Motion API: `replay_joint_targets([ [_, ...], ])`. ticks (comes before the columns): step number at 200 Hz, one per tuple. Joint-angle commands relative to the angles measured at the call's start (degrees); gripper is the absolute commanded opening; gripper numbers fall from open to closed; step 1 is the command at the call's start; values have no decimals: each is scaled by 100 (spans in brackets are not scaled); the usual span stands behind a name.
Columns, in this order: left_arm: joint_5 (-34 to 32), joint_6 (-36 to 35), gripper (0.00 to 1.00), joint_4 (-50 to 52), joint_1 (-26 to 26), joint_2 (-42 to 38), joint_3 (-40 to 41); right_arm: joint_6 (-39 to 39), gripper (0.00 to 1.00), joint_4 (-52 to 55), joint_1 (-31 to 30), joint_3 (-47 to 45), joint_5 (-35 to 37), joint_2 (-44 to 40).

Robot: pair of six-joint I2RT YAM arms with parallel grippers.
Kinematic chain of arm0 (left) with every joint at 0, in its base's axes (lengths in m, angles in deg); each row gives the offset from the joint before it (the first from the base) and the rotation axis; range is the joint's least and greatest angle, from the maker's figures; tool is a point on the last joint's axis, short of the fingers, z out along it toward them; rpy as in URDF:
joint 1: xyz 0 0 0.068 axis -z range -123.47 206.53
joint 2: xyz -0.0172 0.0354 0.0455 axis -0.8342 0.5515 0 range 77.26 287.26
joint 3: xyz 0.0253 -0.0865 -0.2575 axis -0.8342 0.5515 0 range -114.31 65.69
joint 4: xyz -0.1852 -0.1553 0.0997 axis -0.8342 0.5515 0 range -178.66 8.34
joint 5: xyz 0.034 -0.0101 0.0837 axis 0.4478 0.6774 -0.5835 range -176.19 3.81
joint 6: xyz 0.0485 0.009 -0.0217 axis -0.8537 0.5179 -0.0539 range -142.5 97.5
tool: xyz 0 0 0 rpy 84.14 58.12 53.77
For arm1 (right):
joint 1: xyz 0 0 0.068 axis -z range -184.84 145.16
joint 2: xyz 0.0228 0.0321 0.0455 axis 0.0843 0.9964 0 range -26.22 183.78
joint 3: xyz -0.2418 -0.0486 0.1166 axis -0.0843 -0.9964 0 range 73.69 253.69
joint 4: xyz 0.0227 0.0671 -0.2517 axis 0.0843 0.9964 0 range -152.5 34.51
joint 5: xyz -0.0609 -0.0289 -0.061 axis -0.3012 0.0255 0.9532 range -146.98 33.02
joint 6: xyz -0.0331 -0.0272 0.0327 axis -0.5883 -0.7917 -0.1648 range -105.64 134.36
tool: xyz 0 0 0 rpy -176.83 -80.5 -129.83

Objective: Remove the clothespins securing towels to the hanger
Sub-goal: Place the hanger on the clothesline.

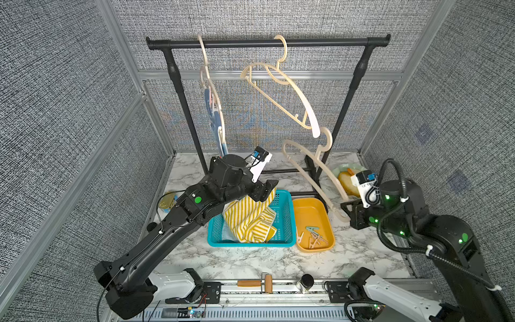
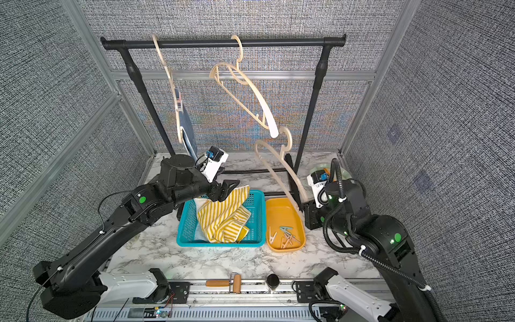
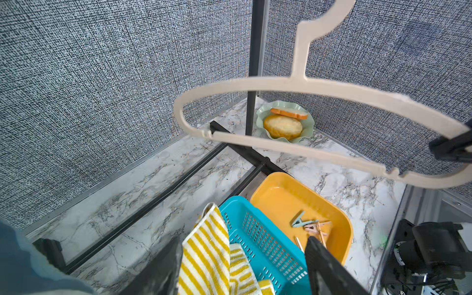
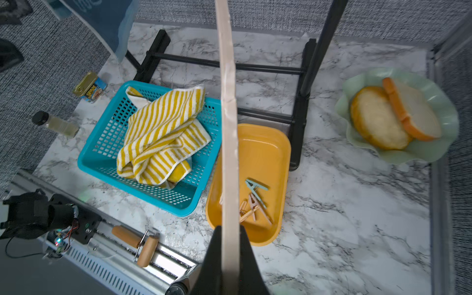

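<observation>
Pastel plastic clothespins (image 4: 252, 205) lie loose and flat in an orange tray (image 4: 263, 143), just beyond and below the fingertips of the right gripper (image 4: 230, 228). One is a mint clothespin (image 4: 256, 190). The rest are pink and beige, about four, too tangled for a sure count. Their long axes cross at different angles. The mint one lies aslant across the tray, with its forked end turned toward the side of the right fingers.

Those fingers are clamped on one end of a bare beige hanger (image 4: 227, 102). There are three hangers in all. The other two hang on the black rail (image 1: 250, 43): a bare hanger (image 1: 281, 92) and a draped hanger (image 1: 207, 69) carrying a dark blue towel (image 2: 186, 125).

The left gripper (image 3: 242, 242) has its fingers (image 3: 324, 263) wide apart over a teal basket (image 4: 84, 163). A raised corner of the yellow-and-white striped towel (image 4: 163, 127), which is heaped in the basket, stands between them. Whether it touches either finger cannot be told.
</observation>
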Motion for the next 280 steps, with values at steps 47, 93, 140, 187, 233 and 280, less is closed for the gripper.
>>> replay_joint_targets([
  [47,-30,-48,76,-187,-6,-59,50,-811,0,-399,74,1730,1435,1162],
  [93,11,-65,76,-349,-6,-106,222,-1088,0,-871,243,2553,1423,1669],
  [140,64,-50,76,-437,-2,-109,296,-1122,0,-1239,650,3172,980,2190],
  [187,90,-31,76,-490,-6,-118,353,-988,0,-1451,1006,3707,386,2650],
  [233,99,-11,76,-509,-6,-117,395,-967,0,-1418,1279,3974,80,3003],
  [280,77,29,76,-476,-6,-136,438,-909,0,-1484,1567,3989,-282,3258],
])
